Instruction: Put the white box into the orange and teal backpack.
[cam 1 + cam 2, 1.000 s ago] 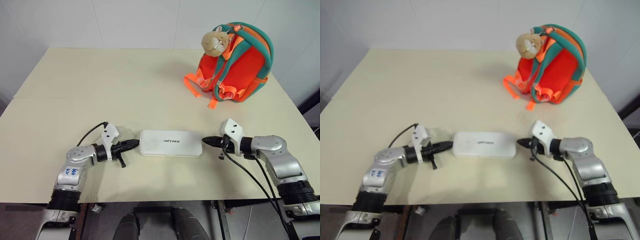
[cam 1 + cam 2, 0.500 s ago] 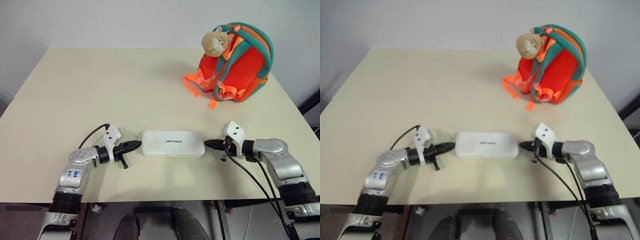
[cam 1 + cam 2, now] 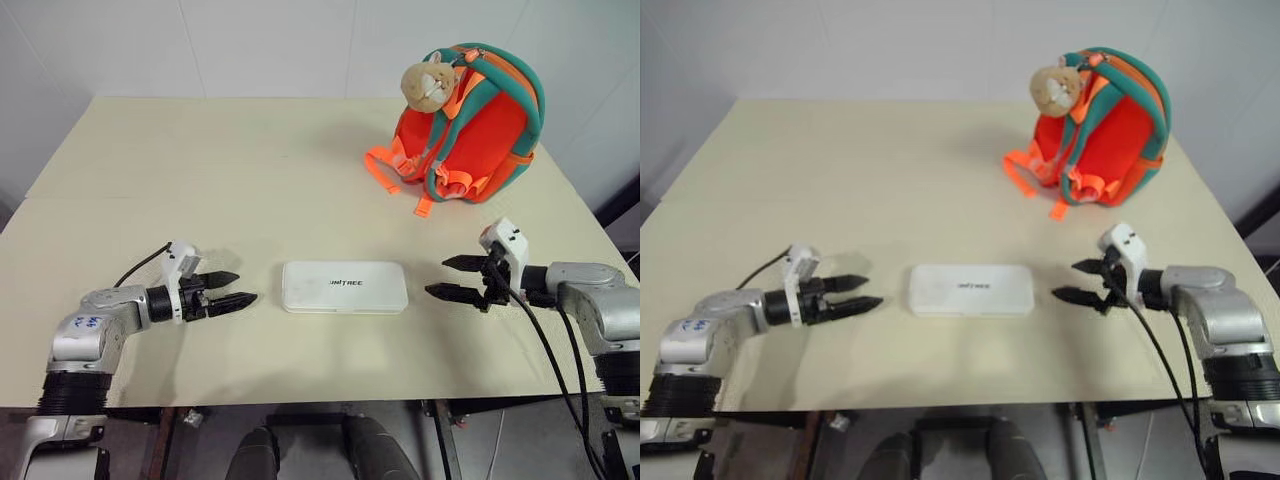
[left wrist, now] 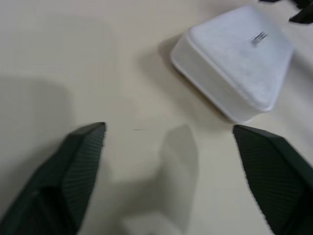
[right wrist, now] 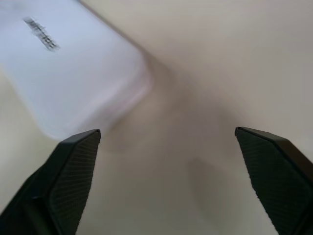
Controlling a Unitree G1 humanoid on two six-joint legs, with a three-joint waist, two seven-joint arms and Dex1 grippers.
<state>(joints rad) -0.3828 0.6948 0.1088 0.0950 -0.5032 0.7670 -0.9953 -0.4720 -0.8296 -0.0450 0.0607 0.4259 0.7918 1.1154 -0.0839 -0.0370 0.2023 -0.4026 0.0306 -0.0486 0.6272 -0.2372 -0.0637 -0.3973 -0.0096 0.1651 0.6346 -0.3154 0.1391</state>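
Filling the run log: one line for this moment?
left gripper open | right gripper open | white box between them, untouched | orange and teal backpack upright

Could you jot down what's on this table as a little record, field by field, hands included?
table: cream top
white box: lies flat near the front edge, touched by nothing
orange and teal backpack: stands upright at the far right
plush toy: hangs at the backpack's top
left gripper: open, left of the box, apart from it
right gripper: open, right of the box, apart from it
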